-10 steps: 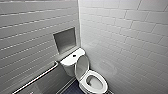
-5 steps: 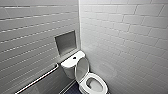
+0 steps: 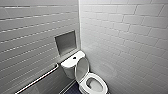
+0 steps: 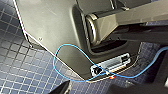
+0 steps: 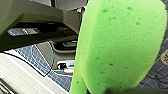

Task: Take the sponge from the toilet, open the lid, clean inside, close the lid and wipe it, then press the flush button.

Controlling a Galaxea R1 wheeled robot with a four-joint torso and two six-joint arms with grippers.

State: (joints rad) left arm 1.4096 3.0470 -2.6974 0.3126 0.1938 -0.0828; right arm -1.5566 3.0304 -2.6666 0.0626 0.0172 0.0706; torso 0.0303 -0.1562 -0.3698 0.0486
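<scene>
- Toilet (image 3: 68, 70): white, set in the corner where two tiled walls meet; boxy tank at the back, oval bowl in front.
- Bowl (image 3: 94, 85): open to view, ringed by the lowered white seat (image 3: 103, 84); its inside is shaded grey-white.
- Lid (image 3: 82, 69): raised, standing nearly upright against the tank front, greyish inner face outward.
- Button (image 3: 74, 58): small, dark and round, in the centre of the flat tank top.
- Niche (image 3: 65, 42): a square grey recess in the left wall, just above the tank.
- Sponge (image 5: 120, 45): bright green and pitted, very close to the right wrist camera, standing clear above the floor and well away from the toilet.
- Right jaws: closed around the sponge at its lower end, where a dark tip meets the green.
- Left jaws: wide apart.
- Rail (image 3: 37, 80): a metal bar running along the left wall, ending beside the tank.
- Floor (image 4: 22, 67): small dark blue square tiles with pale grout; a round drain (image 5: 165, 57) sits in it beyond the sponge.
- Walls (image 3: 125, 37): pale brick-laid tiles on the right, long horizontal courses on the left.
- Cable (image 4: 65, 47): thin, light blue, looped across the robot's grey body and over the floor.
</scene>
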